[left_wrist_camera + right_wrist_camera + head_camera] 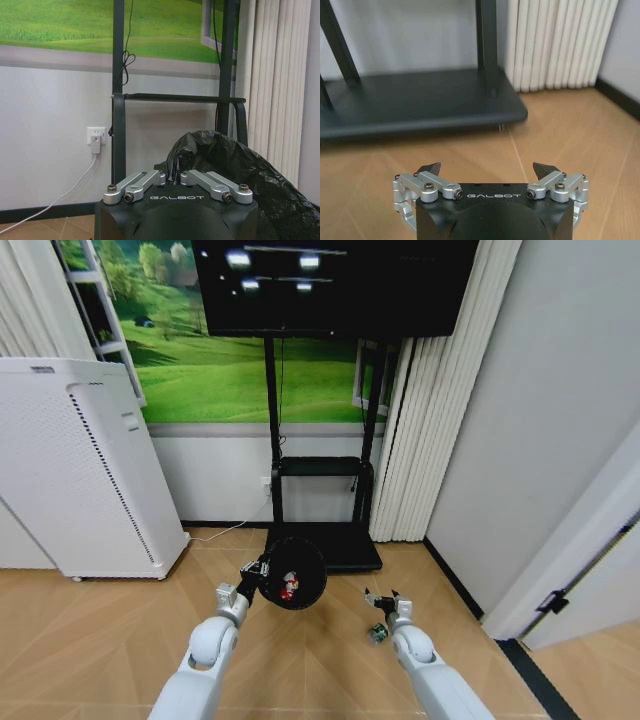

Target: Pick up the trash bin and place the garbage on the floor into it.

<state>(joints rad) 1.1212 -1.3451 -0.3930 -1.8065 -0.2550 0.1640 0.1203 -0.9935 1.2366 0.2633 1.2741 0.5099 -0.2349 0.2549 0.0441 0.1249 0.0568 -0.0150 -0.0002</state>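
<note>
1. Black bin (pixel 295 573) is up off the floor, held at its left rim by your left gripper (pixel 254 568). In the left wrist view the jaws are pinched on the liner edge (pixel 176 161), so that grip looks solid. The mouth tips toward you, and red-and-white scraps (pixel 288 587) already sit inside.
2. Your right gripper (pixel 383 598) hangs low over the wood floor (pixel 90 640) with its jaws spread wide and nothing between them. The wrist view shows both tips apart over bare planks.
3. One piece looks left: the small greenish bottle (pixel 377 633), on the floor just beside the right arm, nearer you than the fingertips.
4. My read is you're mid-task, two pieces binned and the bottle next. That means pulling the right gripper back and down over the bottle, closing on it, then carrying it across to the bin mouth.
5. Around you: the black TV stand base (pixel 330 545) sits right behind the bin, white curtains (pixel 420 440) to the right, and the big white appliance (pixel 80 470) well off left. The stand base is the thing to watch if the bin swings forward.
</note>
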